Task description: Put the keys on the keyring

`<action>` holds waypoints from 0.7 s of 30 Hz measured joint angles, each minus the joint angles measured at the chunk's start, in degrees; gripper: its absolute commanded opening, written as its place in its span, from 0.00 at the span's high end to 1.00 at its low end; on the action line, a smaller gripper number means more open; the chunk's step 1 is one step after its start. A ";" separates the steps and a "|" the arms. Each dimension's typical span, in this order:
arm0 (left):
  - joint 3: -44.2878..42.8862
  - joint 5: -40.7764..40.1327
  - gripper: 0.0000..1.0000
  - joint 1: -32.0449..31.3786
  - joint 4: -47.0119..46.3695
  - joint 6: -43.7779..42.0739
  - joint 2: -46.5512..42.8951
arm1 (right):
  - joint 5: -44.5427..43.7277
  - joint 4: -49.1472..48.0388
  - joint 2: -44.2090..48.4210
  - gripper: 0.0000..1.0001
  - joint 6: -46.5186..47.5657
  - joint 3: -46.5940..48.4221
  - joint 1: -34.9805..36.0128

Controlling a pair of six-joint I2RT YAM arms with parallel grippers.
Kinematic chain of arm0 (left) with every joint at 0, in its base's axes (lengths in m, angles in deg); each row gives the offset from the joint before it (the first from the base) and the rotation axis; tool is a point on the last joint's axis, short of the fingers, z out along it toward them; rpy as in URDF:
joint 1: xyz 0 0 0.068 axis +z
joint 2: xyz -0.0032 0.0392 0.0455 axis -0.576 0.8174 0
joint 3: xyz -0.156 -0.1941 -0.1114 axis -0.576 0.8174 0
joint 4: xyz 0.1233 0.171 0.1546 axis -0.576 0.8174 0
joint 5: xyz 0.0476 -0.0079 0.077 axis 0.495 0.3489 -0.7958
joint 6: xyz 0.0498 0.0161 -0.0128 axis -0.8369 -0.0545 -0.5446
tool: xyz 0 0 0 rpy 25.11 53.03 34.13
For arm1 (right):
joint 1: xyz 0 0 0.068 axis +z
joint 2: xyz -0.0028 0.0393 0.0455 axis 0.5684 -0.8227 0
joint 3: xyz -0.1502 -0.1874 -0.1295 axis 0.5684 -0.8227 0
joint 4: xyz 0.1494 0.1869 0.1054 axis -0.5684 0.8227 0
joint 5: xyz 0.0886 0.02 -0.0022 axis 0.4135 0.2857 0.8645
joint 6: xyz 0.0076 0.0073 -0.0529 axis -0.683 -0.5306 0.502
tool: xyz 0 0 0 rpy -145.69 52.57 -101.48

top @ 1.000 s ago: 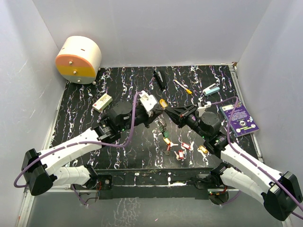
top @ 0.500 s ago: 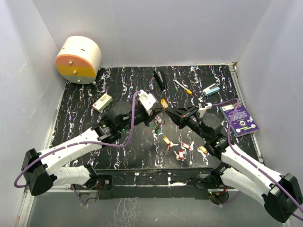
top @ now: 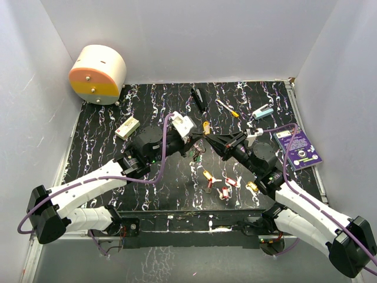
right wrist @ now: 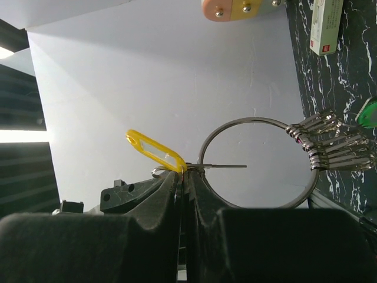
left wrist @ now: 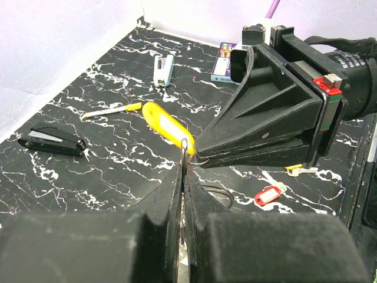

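My left gripper [top: 193, 144] is shut on the keyring, a thin silver wire ring seen edge-on between its fingers in the left wrist view [left wrist: 184, 158]. In the right wrist view the keyring [right wrist: 207, 147] is face-on, with several small rings and a green-headed key [right wrist: 370, 112] bunched on it. The green keys hang below the grippers [top: 197, 155]. My right gripper [top: 207, 137] is shut on the metal end of a yellow-headed key [right wrist: 154, 150], tip to tip with the left gripper. Loose yellow [top: 208, 175], red [top: 231, 181] and gold [top: 252, 187] keys lie on the mat.
A round cream and orange box [top: 98, 73] stands at the back left. A small white box [top: 127, 127], black stapler [top: 198, 99], yellow-handled screwdriver [top: 227, 108], pale blue tool [top: 263, 112] and purple card [top: 299, 147] lie on the black marbled mat.
The two gripper tips have stayed together at the centre. The yellow key has shifted slightly toward the back and the hanging green keys have swung a little to the left.
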 measured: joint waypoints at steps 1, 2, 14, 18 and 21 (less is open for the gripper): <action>0.02 -0.02 1.00 0.00 0.00 0.00 0.00 | 0.07 -0.22 0.00 0.92 -0.07 0.00 0.00; 0.02 -0.02 1.00 0.00 0.00 0.02 0.00 | 0.15 -0.37 0.00 0.92 -0.13 -0.02 0.00; 0.42 0.02 1.00 0.02 -0.20 0.68 0.00 | 0.20 -1.57 -0.46 0.92 -0.94 -0.11 0.00; 0.42 0.07 1.00 0.04 -0.11 0.96 0.00 | 0.17 -2.01 -0.66 0.92 -1.09 -0.42 0.00; 0.42 0.42 1.00 0.04 0.02 1.42 0.00 | 0.20 -2.67 -0.85 0.92 -1.14 -1.25 0.00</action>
